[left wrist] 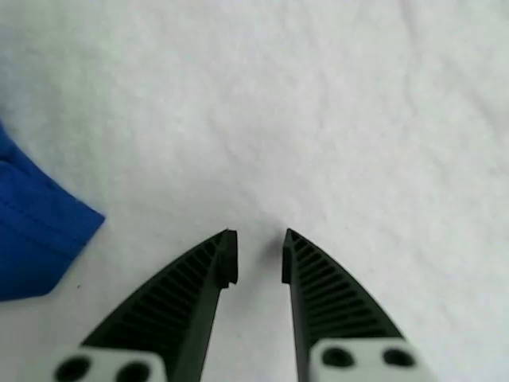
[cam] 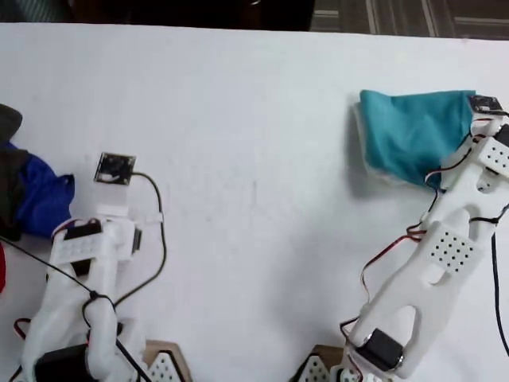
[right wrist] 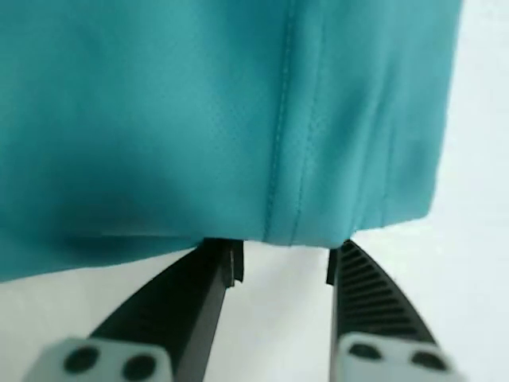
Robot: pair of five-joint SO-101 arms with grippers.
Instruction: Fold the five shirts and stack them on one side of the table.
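Note:
A folded teal shirt (cam: pixel 413 135) lies at the table's right side, on top of a white layer. My right gripper (right wrist: pixel 282 259) is open, its fingertips at the near hem of the teal shirt (right wrist: pixel 223 119), nothing held. A blue shirt (cam: pixel 44 199) lies bunched at the left edge beside dark cloth (cam: pixel 9 179). My left gripper (left wrist: pixel 258 255) hovers open over bare white table, a corner of the blue shirt (left wrist: pixel 36 239) off to one side of it.
The white table (cam: pixel 254 159) is mostly bare. A red item (cam: pixel 2 267) peeks in at the left edge. The arm bases (cam: pixel 238 366) stand at the near edge, with cables trailing from both arms.

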